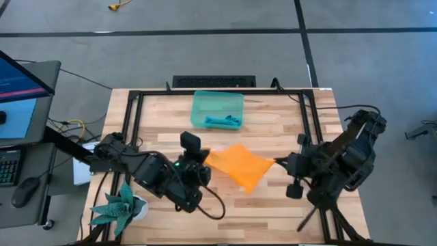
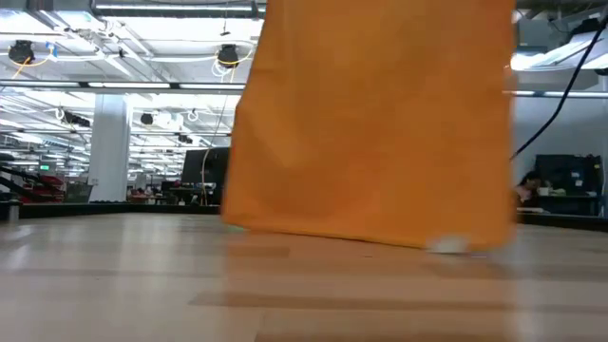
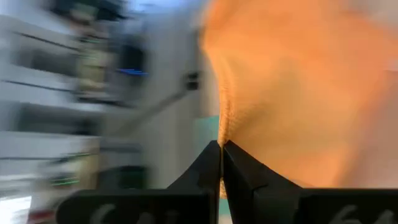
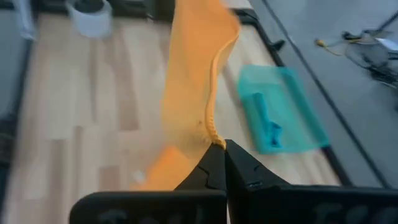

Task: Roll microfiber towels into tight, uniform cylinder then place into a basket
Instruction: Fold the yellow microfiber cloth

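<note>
Left claw (image 1: 203,158) and right claw (image 1: 278,164) face each other mid-surface, both pinched shut on opposite edges of large orange-yellow microfiber towel (image 1: 239,165) — cloth lifted, stretched between them, lower edge hanging near wooden surface (image 1: 273,212). Teal-blue rolled towel (image 1: 224,122) lies inside translucent teal-green plastic basket (image 1: 217,98) at far side.

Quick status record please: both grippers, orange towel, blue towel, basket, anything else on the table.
left gripper: shut on one corner of the orange towel
right gripper: shut on the opposite corner
orange towel: lifted, hanging unrolled between the two grippers; its lower edge looks near the table in the low view
blue towel: lying in the basket
basket: far side of the table
plant: front left corner
</note>
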`<action>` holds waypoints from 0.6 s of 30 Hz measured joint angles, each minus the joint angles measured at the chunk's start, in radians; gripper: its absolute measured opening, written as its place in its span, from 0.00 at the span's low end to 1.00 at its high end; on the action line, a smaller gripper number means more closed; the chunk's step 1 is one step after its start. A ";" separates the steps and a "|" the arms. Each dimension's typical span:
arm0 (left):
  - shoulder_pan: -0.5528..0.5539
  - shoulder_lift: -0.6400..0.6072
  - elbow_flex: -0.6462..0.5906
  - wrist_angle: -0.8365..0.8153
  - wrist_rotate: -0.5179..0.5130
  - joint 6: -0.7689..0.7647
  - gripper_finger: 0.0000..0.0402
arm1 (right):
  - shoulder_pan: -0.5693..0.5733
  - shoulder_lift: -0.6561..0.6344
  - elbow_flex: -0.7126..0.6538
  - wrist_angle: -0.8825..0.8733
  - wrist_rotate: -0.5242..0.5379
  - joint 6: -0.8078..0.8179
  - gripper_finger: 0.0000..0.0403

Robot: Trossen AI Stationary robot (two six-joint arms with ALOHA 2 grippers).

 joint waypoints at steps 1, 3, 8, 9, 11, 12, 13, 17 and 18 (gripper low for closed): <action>-0.004 -0.007 -0.002 0.002 0.083 -0.042 0.00 | 0.015 0.000 0.000 0.021 -0.001 0.001 0.02; -0.019 -0.021 -0.005 -0.004 0.248 -0.133 0.00 | 0.048 0.000 0.000 0.065 -0.001 0.001 0.02; -0.049 -0.043 -0.001 -0.003 0.505 -0.368 0.00 | 0.122 0.000 0.000 0.205 -0.002 0.001 0.02; -0.057 -0.044 -0.001 0.000 0.523 -0.410 0.00 | 0.134 0.000 0.000 0.235 -0.001 0.001 0.02; -0.075 -0.046 -0.001 0.011 0.554 -0.486 0.00 | 0.159 0.000 0.000 0.299 -0.001 -0.008 0.02; -0.083 -0.047 -0.001 0.021 0.574 -0.515 0.00 | 0.171 0.000 0.000 0.330 -0.001 -0.024 0.02; -0.091 -0.049 -0.001 0.030 0.595 -0.540 0.00 | 0.183 0.000 0.000 0.363 -0.001 -0.046 0.02; -0.113 -0.058 -0.001 0.061 0.673 -0.609 0.00 | 0.217 0.000 0.000 0.475 -0.001 -0.116 0.02; -0.113 -0.065 -0.001 0.069 0.685 -0.628 0.00 | 0.221 0.000 0.000 0.489 -0.001 -0.123 0.02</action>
